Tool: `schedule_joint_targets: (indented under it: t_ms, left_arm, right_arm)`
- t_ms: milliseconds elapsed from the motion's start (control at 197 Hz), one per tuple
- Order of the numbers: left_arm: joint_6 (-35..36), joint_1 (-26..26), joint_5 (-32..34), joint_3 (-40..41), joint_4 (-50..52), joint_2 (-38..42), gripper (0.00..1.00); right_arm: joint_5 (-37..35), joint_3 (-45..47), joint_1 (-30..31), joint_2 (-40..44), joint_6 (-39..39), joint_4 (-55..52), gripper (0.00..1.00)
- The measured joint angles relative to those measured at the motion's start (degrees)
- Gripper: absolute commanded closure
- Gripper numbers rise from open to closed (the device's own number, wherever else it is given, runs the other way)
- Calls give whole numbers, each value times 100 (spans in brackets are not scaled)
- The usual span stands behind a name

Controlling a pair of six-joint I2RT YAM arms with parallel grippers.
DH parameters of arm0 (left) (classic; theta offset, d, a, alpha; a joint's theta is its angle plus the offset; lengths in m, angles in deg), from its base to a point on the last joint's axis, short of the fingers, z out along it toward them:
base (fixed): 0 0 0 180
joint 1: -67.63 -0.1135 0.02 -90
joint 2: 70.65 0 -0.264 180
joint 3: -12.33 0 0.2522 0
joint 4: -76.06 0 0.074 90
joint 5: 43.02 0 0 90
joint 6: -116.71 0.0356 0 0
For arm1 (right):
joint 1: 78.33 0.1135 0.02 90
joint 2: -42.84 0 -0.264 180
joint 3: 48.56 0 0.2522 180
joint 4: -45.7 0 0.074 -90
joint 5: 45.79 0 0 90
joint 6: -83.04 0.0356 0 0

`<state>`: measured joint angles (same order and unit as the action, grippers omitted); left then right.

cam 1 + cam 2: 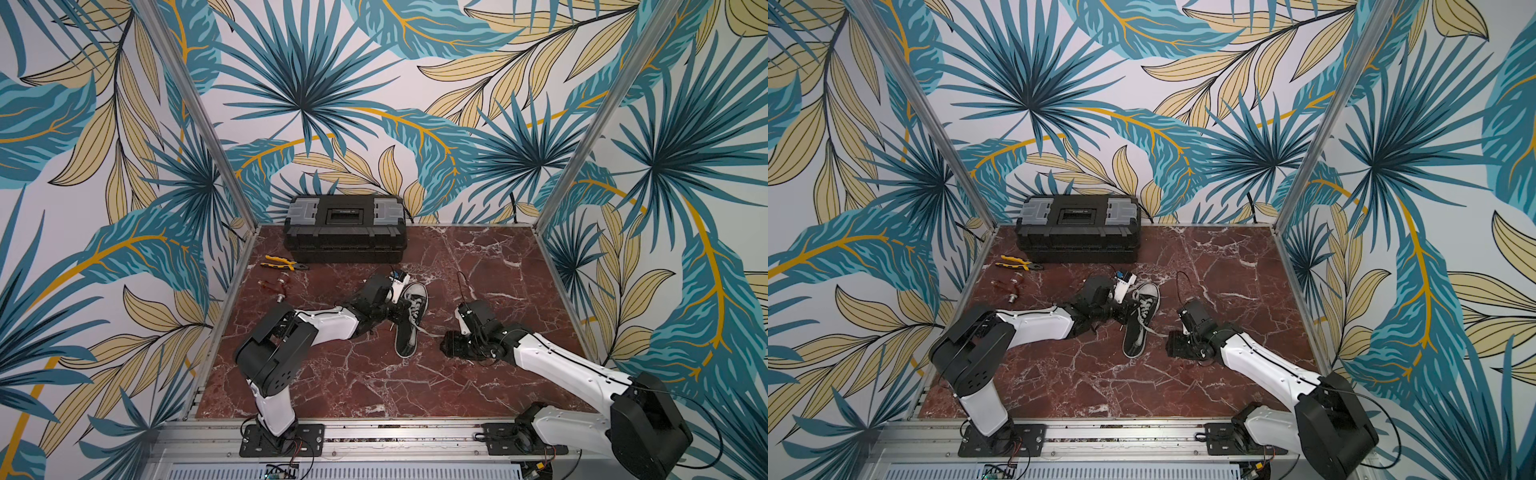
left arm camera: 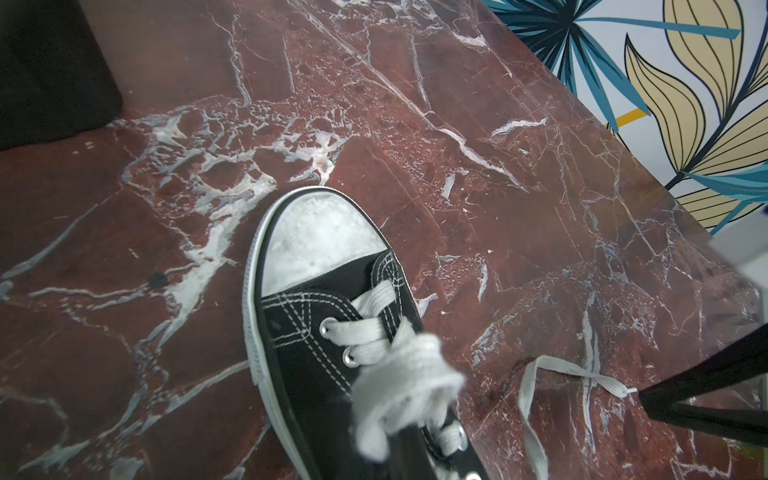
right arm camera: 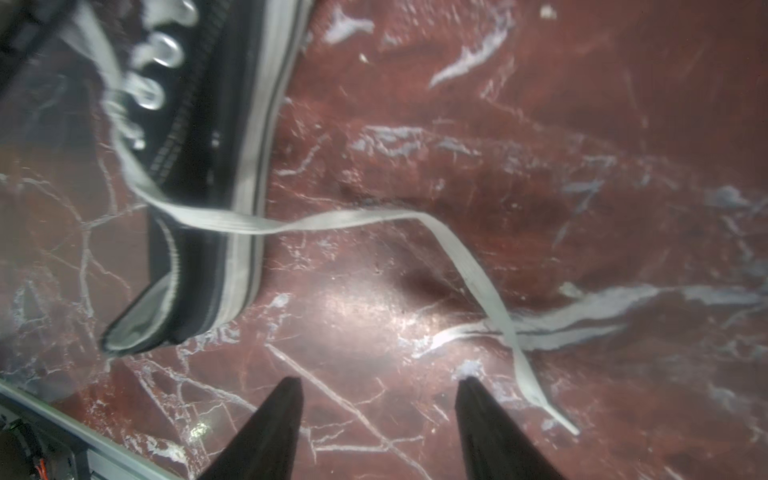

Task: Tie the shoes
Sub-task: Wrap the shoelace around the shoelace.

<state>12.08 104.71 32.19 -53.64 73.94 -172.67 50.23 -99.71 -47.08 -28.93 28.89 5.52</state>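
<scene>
A black canvas shoe (image 1: 409, 328) with a white toe cap (image 2: 316, 237) lies in the middle of the red marble table, in both top views (image 1: 1138, 328). My left gripper (image 1: 408, 308) reaches in from the left over the eyelets and is shut on a bunch of white lace (image 2: 405, 390), lifted and blurred close to the left wrist camera. The other lace (image 3: 469, 266) trails loose over the shoe's side onto the marble. My right gripper (image 3: 380, 386) stands open just right of the heel (image 1: 444, 344), nothing between its black fingers (image 3: 282, 419), and the lace end (image 2: 619, 390) lies by one fingertip.
A black toolbox (image 1: 345, 228) stands at the back of the table. Yellow-handled pliers (image 1: 284, 263) and small loose parts (image 1: 281, 291) lie at the back left. Aluminium posts (image 1: 582, 137) and patterned walls enclose the table (image 1: 478, 386); a metal rail runs along the front.
</scene>
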Motion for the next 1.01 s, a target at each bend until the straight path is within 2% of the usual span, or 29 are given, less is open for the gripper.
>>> schedule_joint_targets:
  t_ms: [466,786,1009]
  left_arm:
    - [11,0,20,0,149,0,100]
    - [44,0,28,0,203,13,100]
    - [94,0,31,0,212,57,100]
  right_arm:
    - [-522,-372,-245,-1038,144,131,36]
    - [-739,-1008,-452,-1919,210,737,35]
    - [-841,-1266,-452,-2232,275,1012,36]
